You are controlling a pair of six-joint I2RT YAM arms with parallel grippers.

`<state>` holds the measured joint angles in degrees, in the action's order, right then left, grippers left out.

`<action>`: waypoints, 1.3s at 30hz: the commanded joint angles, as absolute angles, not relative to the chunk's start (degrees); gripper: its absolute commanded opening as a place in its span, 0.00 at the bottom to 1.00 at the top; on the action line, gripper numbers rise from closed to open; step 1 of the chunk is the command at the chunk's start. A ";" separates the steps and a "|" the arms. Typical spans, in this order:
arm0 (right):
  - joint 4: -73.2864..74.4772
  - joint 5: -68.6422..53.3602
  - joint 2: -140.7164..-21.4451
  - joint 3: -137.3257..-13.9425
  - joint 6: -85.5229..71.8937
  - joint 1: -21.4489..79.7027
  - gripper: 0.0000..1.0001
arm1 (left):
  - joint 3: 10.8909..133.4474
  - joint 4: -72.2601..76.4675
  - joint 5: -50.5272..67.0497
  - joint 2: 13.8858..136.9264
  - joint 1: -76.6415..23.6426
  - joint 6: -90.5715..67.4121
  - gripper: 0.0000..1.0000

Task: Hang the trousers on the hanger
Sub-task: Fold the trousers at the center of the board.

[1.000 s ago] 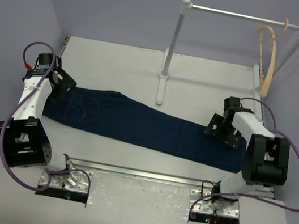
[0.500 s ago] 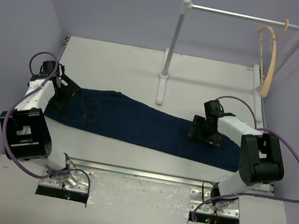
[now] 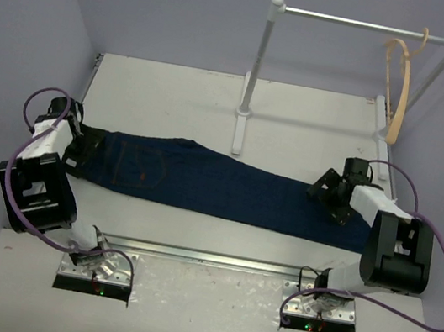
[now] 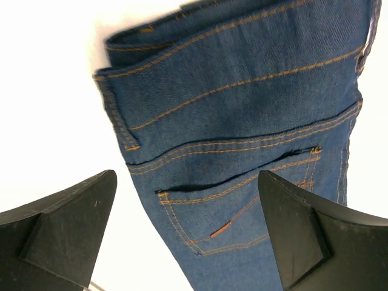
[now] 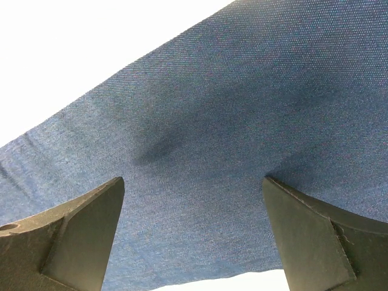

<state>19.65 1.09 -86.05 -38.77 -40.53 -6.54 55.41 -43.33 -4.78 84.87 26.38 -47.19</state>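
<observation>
Lavender walls (image 3: 164, 3), white table (image 3: 174, 94), white rail (image 3: 357, 22) on posts.

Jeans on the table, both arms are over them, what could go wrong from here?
The left gripper, jaws open, is at the waist end of the jeans, where layers stack; it may catch only the top layer.
The right gripper, jaws open, faces nearly flat denim, so a pinch might slip.
The hanger hangs far off on the rail; the long legs could drag.

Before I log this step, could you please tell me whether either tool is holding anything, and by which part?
Nothing is held. The left tool is open above the waistband end of the trousers, and the right tool is open above the leg.
</observation>
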 commanded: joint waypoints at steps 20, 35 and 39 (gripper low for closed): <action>4.95 -23.19 -74.55 -26.35 -35.59 -7.29 0.99 | 35.63 -14.64 -9.11 85.31 30.68 -58.05 1.00; 24.43 -7.71 -60.84 -34.83 -32.39 -7.29 0.99 | 39.17 -8.85 -6.36 94.87 30.85 -51.80 0.13; 24.05 -11.39 -60.38 -34.57 -31.88 -7.29 0.99 | 38.35 -7.15 -5.19 94.40 30.85 -50.86 0.00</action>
<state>21.82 -11.72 -61.26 -33.14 -33.01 -7.38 40.93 -5.47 -6.69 91.80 30.48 -53.32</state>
